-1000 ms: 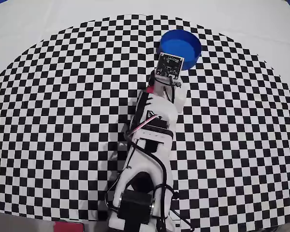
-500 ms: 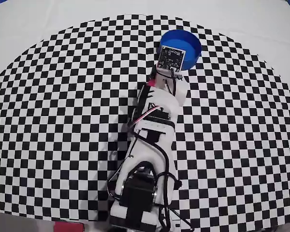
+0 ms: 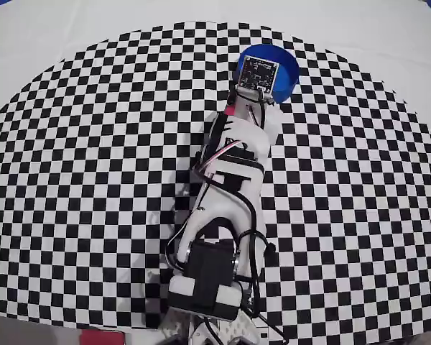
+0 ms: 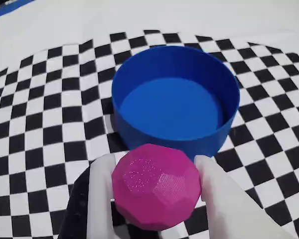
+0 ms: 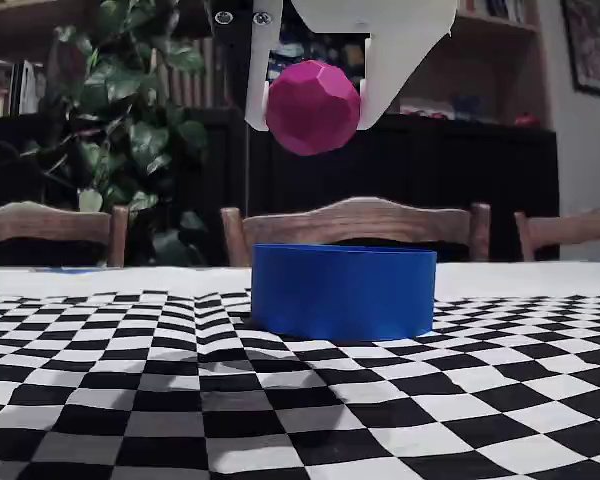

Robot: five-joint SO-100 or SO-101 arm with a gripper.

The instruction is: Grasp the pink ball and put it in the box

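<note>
1. We see the end effector (image 4: pixel 154 191) clenched on the pink ball (image 4: pixel 156 185); two white plastic fingers (image 4: pixel 100 194) press its left & right sides in the wrist view.
2. Ball surface isn't perfectly smooth: faceted, w/ fine printed-layer lines and a faint speckle on top, matte magenta.
3. In the fixed view the pink ball (image 5: pixel 312 107) hangs in the air, clear above the box (image 5: pixel 343 291), roughly over its left-centre part; the two don't touch.
4. The box (image 4: pixel 175 99) is a round, bright blue, shallow tub w/ upright walls and a flat floor; its inside looks bare in the wrist view. Walls look like matte plastic.
5. From the wrist view, the ball sits at the box's near rim, covering part of the near wall.
6. In the overhead view the arm (image 3: pixel 226 187) stretches from the bottom edge up to the box (image 3: pixel 289 72); white shell segments, black motor blocks, loose cables, and a small dark circuit board over the box's left half. We can see only a bit of the ball there.
7. The box stands on a black-and-white checkered cloth (image 3: pixel 93 158) spread on the table (image 3: pixel 72 29); the cloth shows soft ripples in the fixed view.
8. Background, fixed view: wooden chair backs (image 5: pixel 355 222) and a leafy plant (image 5: pixel 130 120).
</note>
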